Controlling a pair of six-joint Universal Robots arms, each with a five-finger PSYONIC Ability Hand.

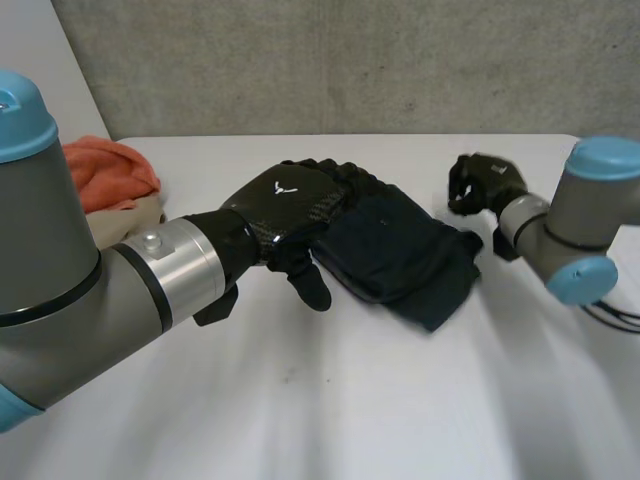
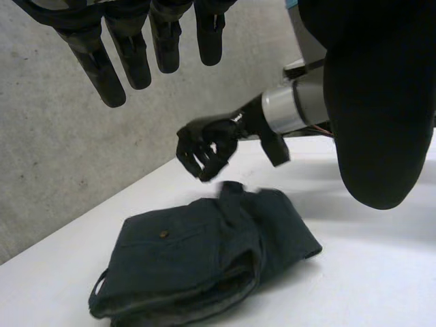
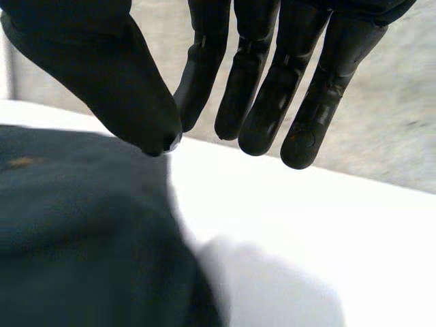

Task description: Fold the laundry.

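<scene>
A white desk (image 1: 330,400) carries a folded dark garment (image 1: 400,250) near its middle and an orange cloth (image 1: 105,170) at its far left.

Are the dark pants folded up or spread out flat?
Folded. The dark pants lie in a compact bundle on the white table, with stacked layers showing along one edge.

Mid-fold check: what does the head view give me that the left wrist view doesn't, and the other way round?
Head view, not left wrist: an orange cloth bunched at the table's far left, and the back of the left hand above the left end of the dark garment. Left wrist view, not head: a small button on the garment and its stacked folded layers. Both: the dark garment lying on the white table, with the right hand beside it, holding nothing.
</scene>
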